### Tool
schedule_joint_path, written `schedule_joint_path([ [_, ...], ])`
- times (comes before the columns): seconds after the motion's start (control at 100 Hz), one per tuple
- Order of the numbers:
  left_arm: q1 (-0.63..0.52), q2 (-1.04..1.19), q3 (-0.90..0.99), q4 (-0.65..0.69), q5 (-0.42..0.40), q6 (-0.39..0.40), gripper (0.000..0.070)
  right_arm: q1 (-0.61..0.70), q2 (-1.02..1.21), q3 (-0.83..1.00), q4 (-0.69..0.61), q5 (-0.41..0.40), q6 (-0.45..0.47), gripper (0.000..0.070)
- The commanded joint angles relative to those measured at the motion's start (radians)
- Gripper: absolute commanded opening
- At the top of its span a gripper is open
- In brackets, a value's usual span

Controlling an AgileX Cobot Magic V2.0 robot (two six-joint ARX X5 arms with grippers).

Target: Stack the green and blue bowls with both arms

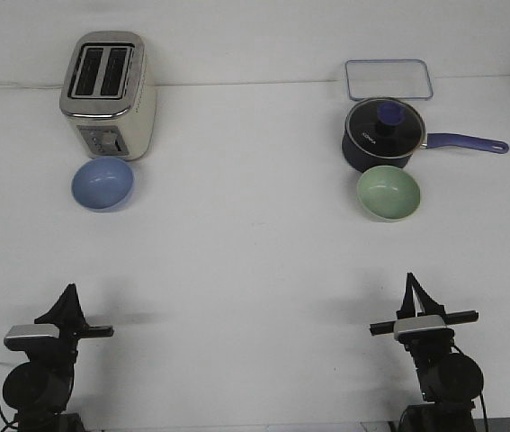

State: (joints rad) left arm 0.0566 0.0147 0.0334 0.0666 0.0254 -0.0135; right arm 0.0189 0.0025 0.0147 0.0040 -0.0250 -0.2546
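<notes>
Pre-grasp: blue bowl (102, 184) sits by toaster (109, 94), green bowl (388, 193) touching saucepan (386, 135), well apart on bench (246, 261); left gripper (68, 301) & right gripper (414, 290) idle, grip state unclear, each must reach its bowl.

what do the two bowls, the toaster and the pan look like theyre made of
Blue bowl and green bowl: matte, no glare, evenly coloured; probably plastic or matte-glazed ceramic, can't tell which.
Toaster: brushed-looking silver metal top and front, cream side panel, likely plastic or painted metal.
Pan: dark blue glossy body, likely enamelled or coated metal; the lid seems to be see-through glass; purple handle, perhaps plastic.
</notes>
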Motion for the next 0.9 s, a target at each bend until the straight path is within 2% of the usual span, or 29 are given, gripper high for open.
schedule_joint_path([
  [0.0,0.002,0.000,-0.019,0.012,0.000,-0.002,0.0015,0.000,-0.002,-0.002,0.011,0.000,-0.001,0.0000],
  [0.8,0.002,0.001,-0.019,0.012,0.000,-0.002,0.0015,0.000,-0.002,-0.002,0.012,-0.003,0.005,0.0000],
  [0.89,0.002,0.000,-0.019,0.012,0.000,-0.002,0.0015,0.000,-0.002,-0.002,0.013,-0.005,0.071,0.0000],
])
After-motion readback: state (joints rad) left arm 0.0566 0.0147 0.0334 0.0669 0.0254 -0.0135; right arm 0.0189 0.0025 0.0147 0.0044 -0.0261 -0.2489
